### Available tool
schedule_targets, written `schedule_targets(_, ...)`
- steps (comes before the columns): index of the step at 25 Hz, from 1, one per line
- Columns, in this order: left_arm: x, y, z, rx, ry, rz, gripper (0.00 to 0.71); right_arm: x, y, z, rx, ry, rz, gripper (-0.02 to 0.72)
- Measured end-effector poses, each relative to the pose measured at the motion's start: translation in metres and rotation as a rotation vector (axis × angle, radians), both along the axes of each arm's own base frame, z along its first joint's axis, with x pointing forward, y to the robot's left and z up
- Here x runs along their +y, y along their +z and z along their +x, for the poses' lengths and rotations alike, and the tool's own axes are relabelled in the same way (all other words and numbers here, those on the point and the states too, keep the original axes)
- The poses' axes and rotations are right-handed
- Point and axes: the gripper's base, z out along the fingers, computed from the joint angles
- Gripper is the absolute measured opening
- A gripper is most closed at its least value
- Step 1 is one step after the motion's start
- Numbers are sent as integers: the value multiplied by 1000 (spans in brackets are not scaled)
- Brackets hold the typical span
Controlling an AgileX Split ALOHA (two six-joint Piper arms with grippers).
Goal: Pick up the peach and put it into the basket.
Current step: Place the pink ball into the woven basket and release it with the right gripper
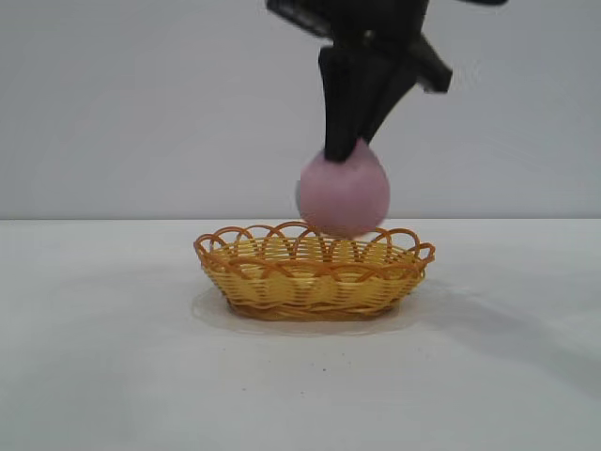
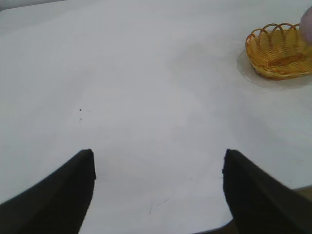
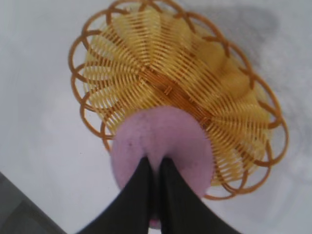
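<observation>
Peach (image 1: 344,195) hangs pinched beneath right hand (image 1: 346,150), above basket (image 1: 315,272).

Bright, even light; soft blur.

My black right gripper (image 1: 348,150) pinches a dull mauve-pink peach (image 1: 344,194) with faint greyish smudges. Below it, the basket (image 1: 315,272) is woven yellow with an orange-brown looped, scalloped rim, on a plain white table (image 1: 113,357). My left gripper (image 2: 158,187) is black too.
</observation>
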Motion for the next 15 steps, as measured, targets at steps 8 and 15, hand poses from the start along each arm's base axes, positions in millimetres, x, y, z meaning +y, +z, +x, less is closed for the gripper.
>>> schedule_targets(8, 0, 0, 0, 0, 0, 0, 483, 5, -19, 8, -12, -23, 10, 141)
schedule_targets(15, 0, 0, 0, 0, 0, 0, 483, 6, -18, 9, -21, -26, 16, 437)
